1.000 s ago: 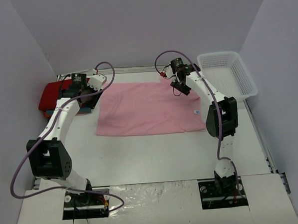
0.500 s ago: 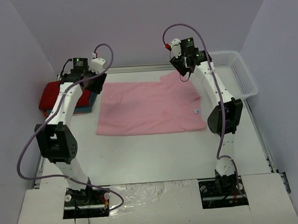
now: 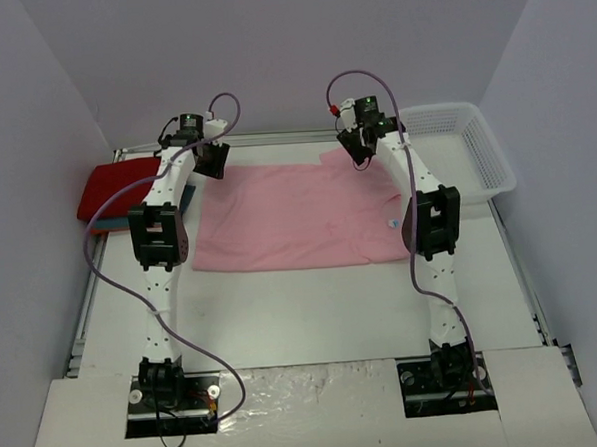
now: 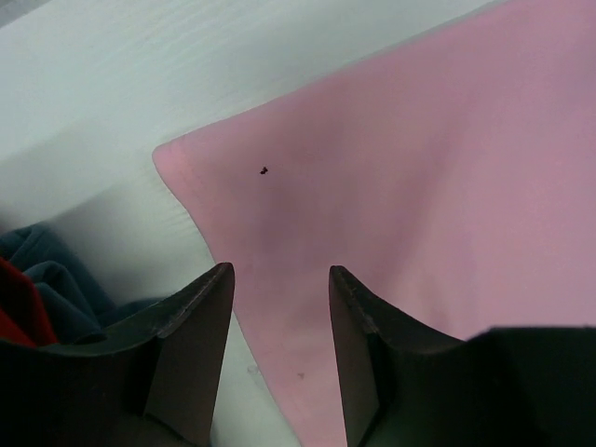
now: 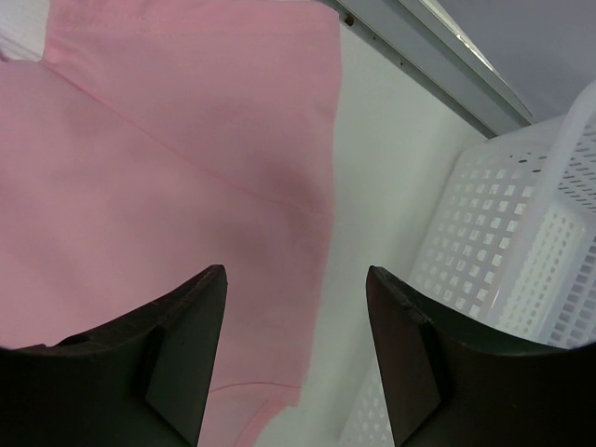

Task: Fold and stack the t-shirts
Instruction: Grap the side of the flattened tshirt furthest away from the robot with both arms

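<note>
The table point(image 3: 303, 303) is bearing a pink t-shirt point(image 3: 298, 218), spread flat. A mesh basket point(image 3: 470, 149) is sitting right of it; a folded red t-shirt point(image 3: 111, 183) is resting on a teal t-shirt point(image 4: 42, 270) left of it. The left gripper point(image 4: 279, 289) is hovering over its far-left corner, jaws apart, empty. The right gripper point(image 5: 296, 279) is hanging above its far-right sleeve, jaws parted, gripping nothing.
</note>
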`<state>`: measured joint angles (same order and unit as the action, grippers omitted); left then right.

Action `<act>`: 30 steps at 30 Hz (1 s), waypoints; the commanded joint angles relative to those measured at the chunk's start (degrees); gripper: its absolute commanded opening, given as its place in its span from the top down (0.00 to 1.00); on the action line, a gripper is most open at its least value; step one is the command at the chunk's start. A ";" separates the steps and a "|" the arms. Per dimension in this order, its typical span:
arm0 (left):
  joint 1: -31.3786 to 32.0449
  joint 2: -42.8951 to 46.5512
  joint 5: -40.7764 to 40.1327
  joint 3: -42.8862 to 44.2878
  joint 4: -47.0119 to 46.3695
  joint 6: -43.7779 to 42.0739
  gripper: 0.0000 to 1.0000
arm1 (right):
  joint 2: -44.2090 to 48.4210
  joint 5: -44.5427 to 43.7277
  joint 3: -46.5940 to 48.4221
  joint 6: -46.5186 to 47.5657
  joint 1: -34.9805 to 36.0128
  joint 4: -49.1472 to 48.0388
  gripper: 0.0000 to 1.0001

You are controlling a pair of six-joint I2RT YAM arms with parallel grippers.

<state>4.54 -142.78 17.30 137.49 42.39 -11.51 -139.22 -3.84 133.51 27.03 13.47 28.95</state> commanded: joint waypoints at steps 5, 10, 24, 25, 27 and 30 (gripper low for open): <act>-0.84 -0.65 -4.47 4.28 -4.50 4.03 0.56 | 0.17 0.58 -0.62 0.13 -0.56 -2.58 0.43; -1.11 -1.80 -6.23 4.19 -8.20 6.58 0.55 | 1.40 1.99 -5.27 0.39 -0.55 -2.58 0.43; -1.81 -7.77 -9.13 8.05 -12.95 10.80 0.46 | 4.04 3.22 -10.55 1.10 -0.47 -2.49 0.44; -2.07 -8.12 -9.04 8.32 -13.30 10.80 0.45 | 4.04 3.22 -10.82 1.19 -0.38 -2.49 0.44; -2.07 -9.27 -8.34 9.46 -13.30 12.63 0.44 | 4.22 3.22 -11.69 1.54 -0.29 -2.49 0.44; -2.34 -10.67 -7.29 11.21 -13.30 13.35 0.43 | 4.31 2.69 -12.40 2.06 -0.12 -2.49 0.45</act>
<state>2.92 -153.45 9.39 144.46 31.00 -0.62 -139.81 -1.02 122.08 28.25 13.15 25.89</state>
